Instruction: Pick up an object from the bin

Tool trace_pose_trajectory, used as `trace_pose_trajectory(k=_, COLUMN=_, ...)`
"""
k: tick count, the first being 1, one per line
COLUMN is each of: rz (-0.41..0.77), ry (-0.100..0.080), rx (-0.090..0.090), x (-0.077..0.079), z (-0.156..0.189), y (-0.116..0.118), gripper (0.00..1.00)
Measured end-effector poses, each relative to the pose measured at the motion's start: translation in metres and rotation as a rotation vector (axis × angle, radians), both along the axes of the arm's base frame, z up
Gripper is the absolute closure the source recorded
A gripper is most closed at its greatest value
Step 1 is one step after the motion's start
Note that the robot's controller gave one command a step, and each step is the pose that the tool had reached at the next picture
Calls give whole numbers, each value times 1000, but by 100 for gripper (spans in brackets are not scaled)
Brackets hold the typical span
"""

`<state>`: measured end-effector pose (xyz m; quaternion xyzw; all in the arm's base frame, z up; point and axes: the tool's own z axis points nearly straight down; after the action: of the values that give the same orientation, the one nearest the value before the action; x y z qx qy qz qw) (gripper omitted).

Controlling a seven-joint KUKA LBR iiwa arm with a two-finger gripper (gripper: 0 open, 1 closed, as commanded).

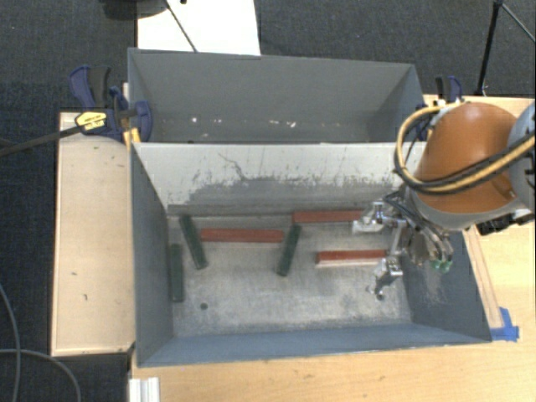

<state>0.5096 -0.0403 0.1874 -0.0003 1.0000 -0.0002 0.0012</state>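
1. Nearest the lens: the arm's orange wrist cover (pixel 465 162), w/ cables (pixel 404 151) looped across it, at the right side of the bin (pixel 155 249).
2. The bin is grey metal w/ sloped walls. Floor scuffed and speckled, back wall scratched. Dark carpet (pixel 50 23) around the rig.
3. The gripper (pixel 378 254) hangs under the cover, low over the right part of the floor. Fingers (pixel 384 283) spread apart, nothing pinched.
4. A short red bar (pixel 347 259) lies flat, approx. parallel to the back wall. Its right end sits between the spread fingers. Contact: can't tell.
5. Rest of the floor:
   - a second red bar (pixel 327 217) at the foot of the back wall
   - a third red bar (pixel 241 235) left of it
   - a green stick (pixel 176 272) by the left wall, another tilted beside it, another mid-floor
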Motion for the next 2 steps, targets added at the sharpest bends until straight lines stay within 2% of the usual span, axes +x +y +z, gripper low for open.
trace_pose_trajectory(k=1, rz=0, ry=0, rx=0, x=0, z=0, y=0, gripper=0)
trace_pose_trajectory(k=2, rz=73, ry=-6, rx=-1, x=15, z=-46, y=-4, gripper=0)
